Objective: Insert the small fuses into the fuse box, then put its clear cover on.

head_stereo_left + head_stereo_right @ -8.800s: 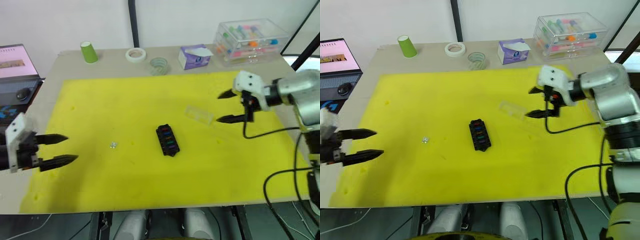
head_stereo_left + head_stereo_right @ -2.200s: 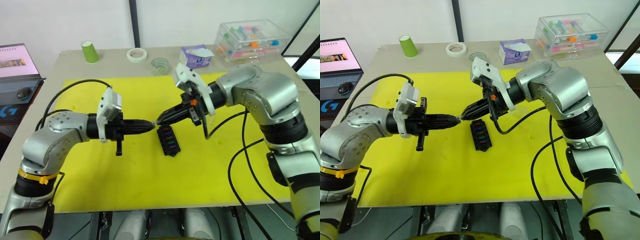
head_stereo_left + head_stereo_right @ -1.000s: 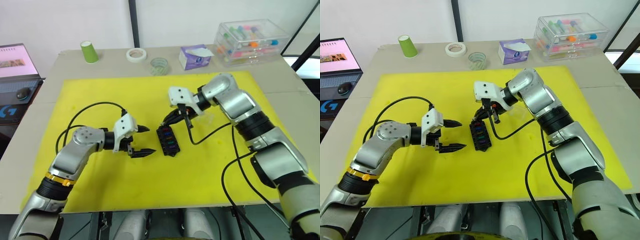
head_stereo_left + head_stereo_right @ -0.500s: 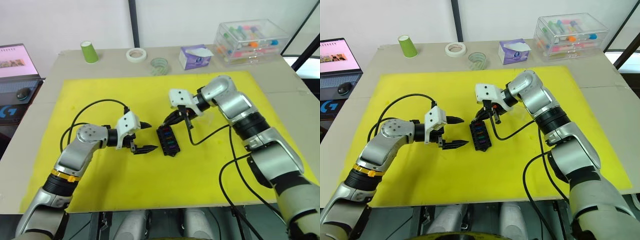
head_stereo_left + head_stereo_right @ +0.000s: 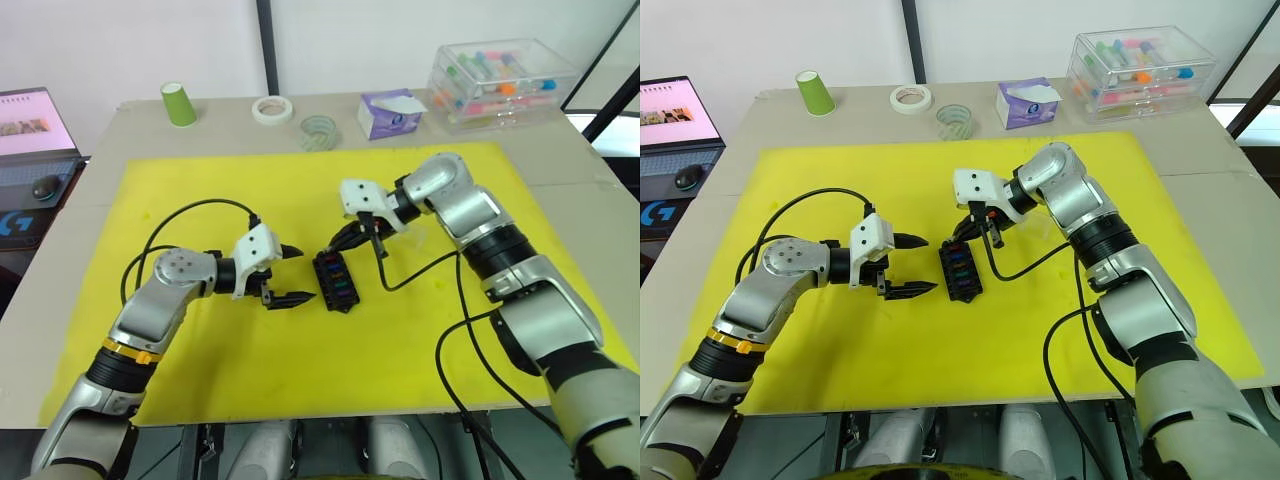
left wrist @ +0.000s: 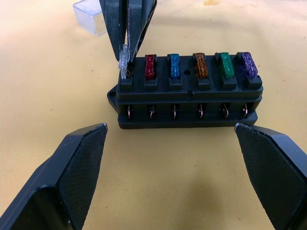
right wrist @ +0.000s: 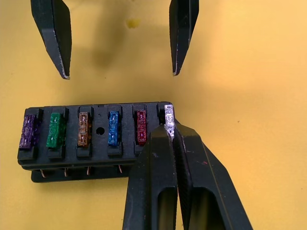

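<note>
The small black rectangular fuse box (image 5: 335,281) lies flat on the yellow foam surface (image 5: 200,340), long axis running away from the robot. The right end effector (image 7: 170,132), angled downward, pinches a clear fuse (image 6: 123,60) upright at the far end slot. The left end effector (image 5: 290,275) hovers beside the box, spread wide.

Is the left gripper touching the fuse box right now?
Apart. In the right wrist view the left gripper is open, and yellow mat shows between each finger and the fuse box.
</note>
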### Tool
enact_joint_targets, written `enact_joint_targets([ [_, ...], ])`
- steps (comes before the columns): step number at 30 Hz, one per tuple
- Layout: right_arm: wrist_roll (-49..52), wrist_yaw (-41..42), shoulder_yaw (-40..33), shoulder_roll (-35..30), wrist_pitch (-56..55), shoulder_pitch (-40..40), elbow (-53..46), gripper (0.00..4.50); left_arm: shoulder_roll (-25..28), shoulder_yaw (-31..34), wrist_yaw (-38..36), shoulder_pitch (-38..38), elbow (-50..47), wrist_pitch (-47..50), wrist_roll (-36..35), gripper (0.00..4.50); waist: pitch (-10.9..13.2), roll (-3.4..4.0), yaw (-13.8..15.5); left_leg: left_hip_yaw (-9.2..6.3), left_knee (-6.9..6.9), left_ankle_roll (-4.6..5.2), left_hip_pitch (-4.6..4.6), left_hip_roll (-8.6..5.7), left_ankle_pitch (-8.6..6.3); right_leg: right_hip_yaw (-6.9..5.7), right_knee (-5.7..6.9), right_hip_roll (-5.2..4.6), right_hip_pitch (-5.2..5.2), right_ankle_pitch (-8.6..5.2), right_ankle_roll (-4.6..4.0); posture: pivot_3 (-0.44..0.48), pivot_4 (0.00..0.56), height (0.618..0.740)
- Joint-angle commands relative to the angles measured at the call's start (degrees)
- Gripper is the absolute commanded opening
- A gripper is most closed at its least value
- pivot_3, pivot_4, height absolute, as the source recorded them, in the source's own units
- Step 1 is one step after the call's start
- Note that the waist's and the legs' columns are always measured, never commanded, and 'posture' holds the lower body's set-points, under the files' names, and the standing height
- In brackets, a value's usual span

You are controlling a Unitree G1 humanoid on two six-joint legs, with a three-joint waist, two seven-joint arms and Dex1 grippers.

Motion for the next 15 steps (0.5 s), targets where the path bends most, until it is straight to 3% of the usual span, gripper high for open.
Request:
enact_joint_targets([
  [1,0.08,1.44,-1.61,0.49,-0.29,-2.21,0.16,0.0,0.4,0.62,-0.31,-0.95,-1.52,-0.67,0.05,4.46,0.0,0.0,-0.01,0.0,0.0,0.0,0.0,0.0,0.0,0.0,0.0,0.0,0.0,0.0,0.0,0.0,0.15,0.74],
  [15,0.12,3.22,-2.33,1.29,-1.78,-4.46,3.26,0.0,0.27,0.65,-0.39,-0.69,-1.8,-0.8,0.3,4.46,0.0,0.0,-0.05,0.0,0.0,0.0,0.0,0.0,0.0,0.0,0.01,0.0,-0.01,0.0,0.0,0.0,0.15,0.74],
])
